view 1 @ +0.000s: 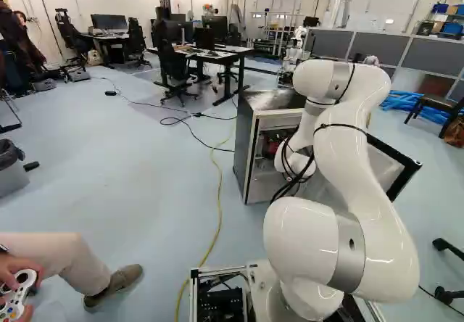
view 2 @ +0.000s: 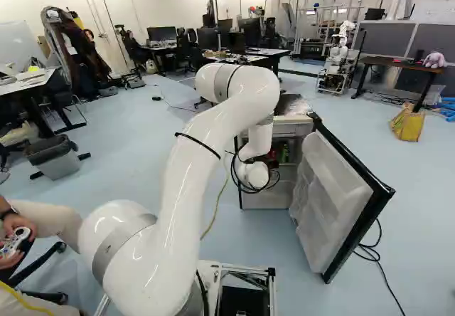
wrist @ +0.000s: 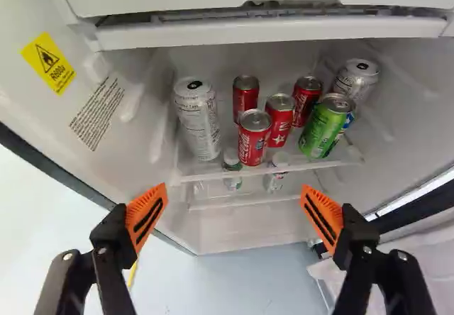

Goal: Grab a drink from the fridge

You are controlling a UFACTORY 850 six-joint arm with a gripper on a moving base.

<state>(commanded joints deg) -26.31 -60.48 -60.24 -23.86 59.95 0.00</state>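
Behind the white wrist, the gripper (view 2: 273, 164) is mostly hidden in the right base view, at the mouth of the fridge (view 2: 266, 200), whose door (view 2: 327, 195) hangs wide. In the wrist view the gripper (wrist: 234, 216) is open with nothing between its orange pads. Ahead of it, on a shelf (wrist: 269, 169), stand red cans (wrist: 253, 139), a green can (wrist: 325, 126), a tall white can (wrist: 198, 120) and a silver-white can (wrist: 356, 79). Small bottles (wrist: 233, 167) show on a level below.
The fridge's side wall (wrist: 78, 95) lies close beside one finger; the door's edge (wrist: 418, 201) is beyond the other. A seated person with a controller (view 1: 18, 293) is left of the base. Cables (view 2: 370, 252) lie by the door, and a yellow cable (view 1: 217, 213) crosses the floor.
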